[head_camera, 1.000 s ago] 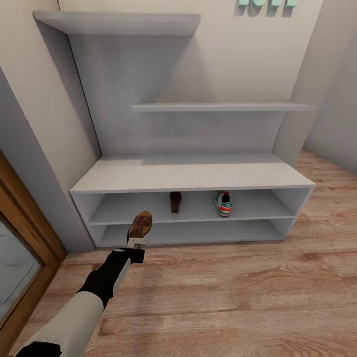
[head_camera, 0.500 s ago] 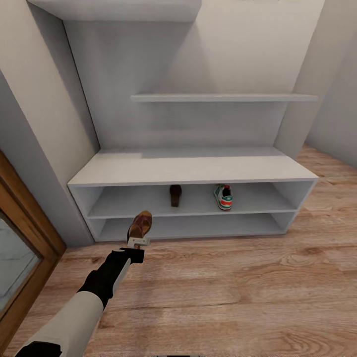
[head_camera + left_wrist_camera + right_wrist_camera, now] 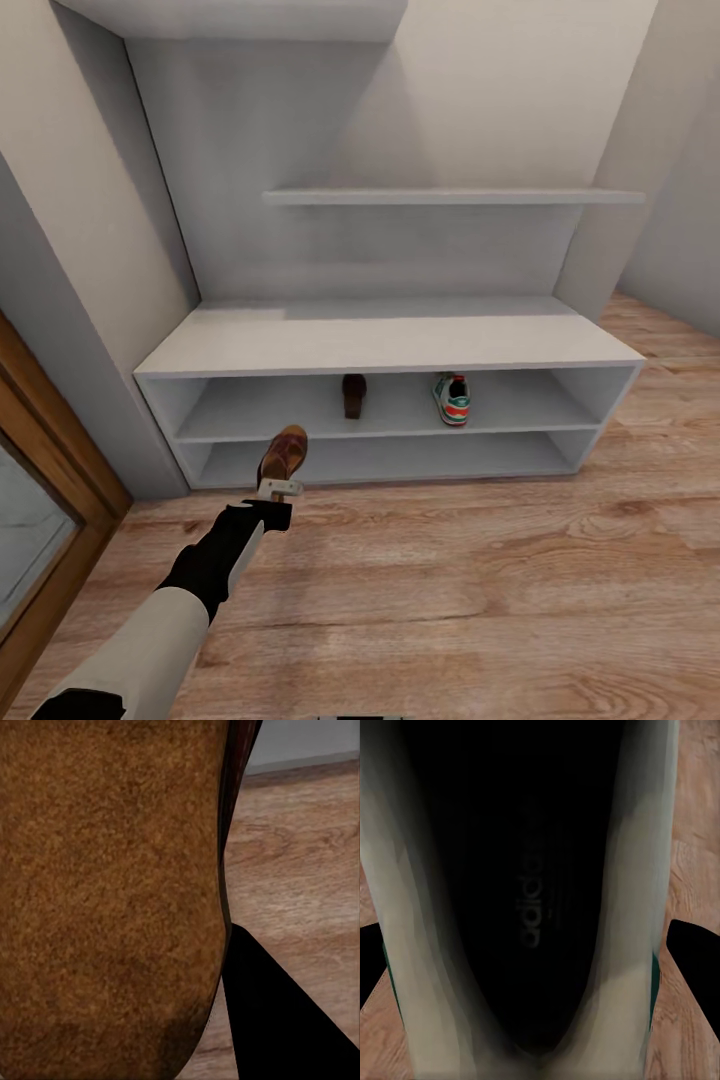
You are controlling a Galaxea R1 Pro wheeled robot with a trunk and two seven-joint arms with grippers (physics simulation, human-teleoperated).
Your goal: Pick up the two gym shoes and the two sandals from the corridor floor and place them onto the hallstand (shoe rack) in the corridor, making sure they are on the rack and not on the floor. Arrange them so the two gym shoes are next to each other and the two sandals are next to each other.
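Observation:
The hallstand (image 3: 380, 345) stands against the wall ahead, white-grey with a flat top and two open shelf levels. On its upper level rest one brown sandal (image 3: 353, 394) and, apart to the right, one gym shoe (image 3: 451, 398). My left gripper (image 3: 279, 488) is shut on a second sandal (image 3: 284, 453), held toe-forward above the corridor floor (image 3: 480, 580) just before the lower shelf. In the left wrist view that sandal's brown sole (image 3: 112, 900) is very close, beside one dark finger (image 3: 285, 1027). In the right wrist view a gym shoe (image 3: 532, 907) with a dark insole sits between two black fingers (image 3: 694, 952).
A wood-framed door or mirror edge (image 3: 50, 470) runs along the left. Grey wall shelves (image 3: 450, 196) hang above the hallstand. A wall corner (image 3: 620, 200) closes the right side, with plank floor stretching in front and to the right.
The whole head picture has shifted, so the hallstand sits a little higher and nearer in it. My left arm with the sandal keeps the same pose.

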